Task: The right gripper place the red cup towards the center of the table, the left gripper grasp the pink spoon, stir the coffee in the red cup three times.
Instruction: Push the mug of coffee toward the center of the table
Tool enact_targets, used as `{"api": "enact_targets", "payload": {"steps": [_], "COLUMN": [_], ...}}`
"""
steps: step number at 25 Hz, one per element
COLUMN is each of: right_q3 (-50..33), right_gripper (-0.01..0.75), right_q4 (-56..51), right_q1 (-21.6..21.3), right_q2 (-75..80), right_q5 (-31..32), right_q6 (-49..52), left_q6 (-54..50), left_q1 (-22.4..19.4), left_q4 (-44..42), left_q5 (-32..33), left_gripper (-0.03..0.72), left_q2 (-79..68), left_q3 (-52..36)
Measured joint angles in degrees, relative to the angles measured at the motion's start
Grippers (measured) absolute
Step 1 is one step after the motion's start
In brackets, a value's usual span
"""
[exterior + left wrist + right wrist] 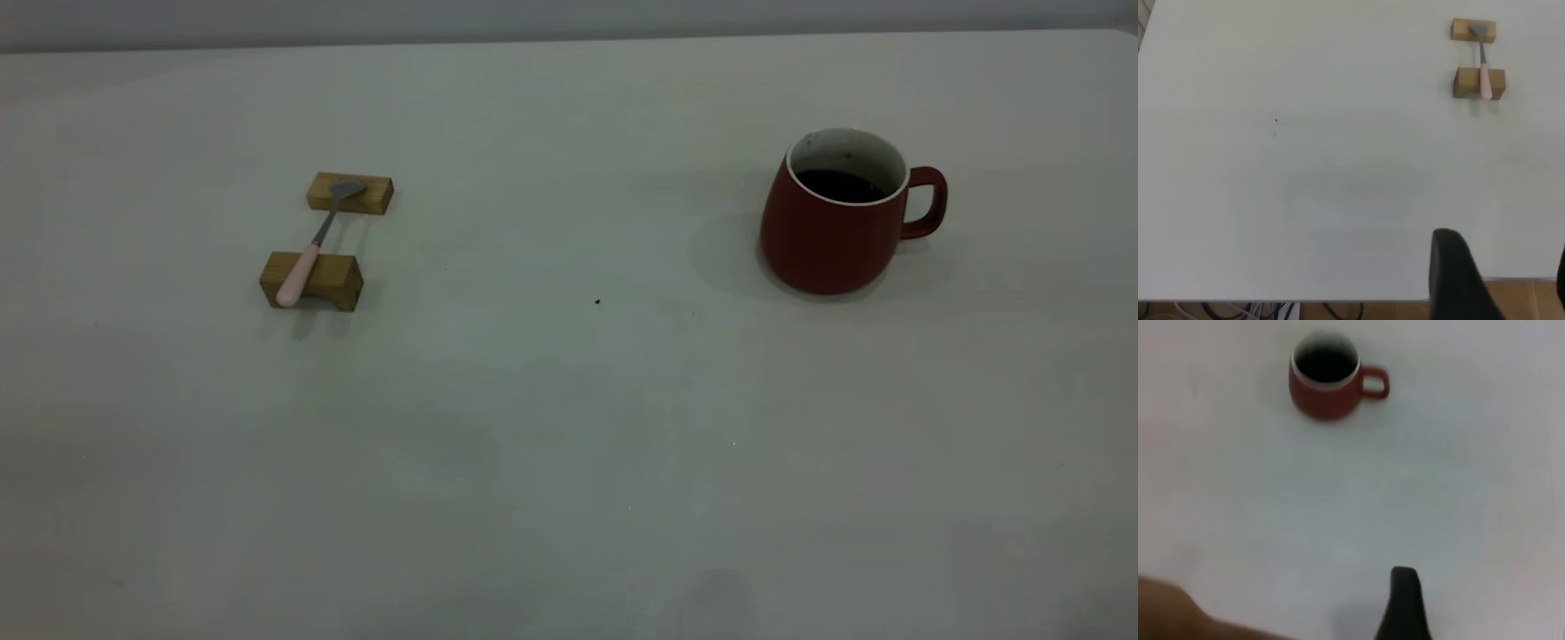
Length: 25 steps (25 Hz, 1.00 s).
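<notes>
— While you look down from the left wrist, what shows of the left gripper (pixel 1501 280)?

— Your jaws stand apart over the table's (pixel 569 444) near edge. Only one right gripper (pixel 1405 603) finger shows; I cannot tell its state.

— And in the exterior view?

— Toward the left edge, the pink spoon (pixel 313 242) bridges two wooden blocks (pixel 311 280). Toward the right edge stands the red cup (pixel 840 218), holding coffee (pixel 837 185), handle facing that edge.

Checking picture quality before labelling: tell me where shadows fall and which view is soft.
Exterior view: the cup casts a soft shadow toward the spoon. Right wrist view: blurred throughout, cup edges soft. Left wrist view: sharper, wooden blocks crisp.
</notes>
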<state>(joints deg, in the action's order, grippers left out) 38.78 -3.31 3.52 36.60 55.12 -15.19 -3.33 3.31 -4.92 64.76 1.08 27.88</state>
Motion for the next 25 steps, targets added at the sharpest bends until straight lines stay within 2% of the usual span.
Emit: {"api": "enact_targets", "payload": {"steps": [7,16,20,25], "right_q3": [6.1,13.2,17.6,25.5], "right_gripper": [0.672,0.669,0.669,0.667], "right_q4": [0.1,-1.2,-0.6,2.1], "right_q1": [0.0,0.1,2.2,4.6], "right_q2": [27.0,53.9,64.0,75.7], "right_q5": [-8.3,-18.5,-22.0,-23.1], "right_q6": [-15.9,-37.2,-41.1,-42.6], "left_q6": [0.0,0.0,0.0,0.0], "left_q1": [0.0,0.0,0.0,0.0], "left_q4": [0.0,0.0,0.0,0.0], "left_q5": [0.0,0.0,0.0,0.0], "left_gripper": [0.442,0.442,0.442,0.442], "left_q2": [0.0,0.0,0.0,0.0], "left_q3": [0.0,0.0,0.0,0.0]}}
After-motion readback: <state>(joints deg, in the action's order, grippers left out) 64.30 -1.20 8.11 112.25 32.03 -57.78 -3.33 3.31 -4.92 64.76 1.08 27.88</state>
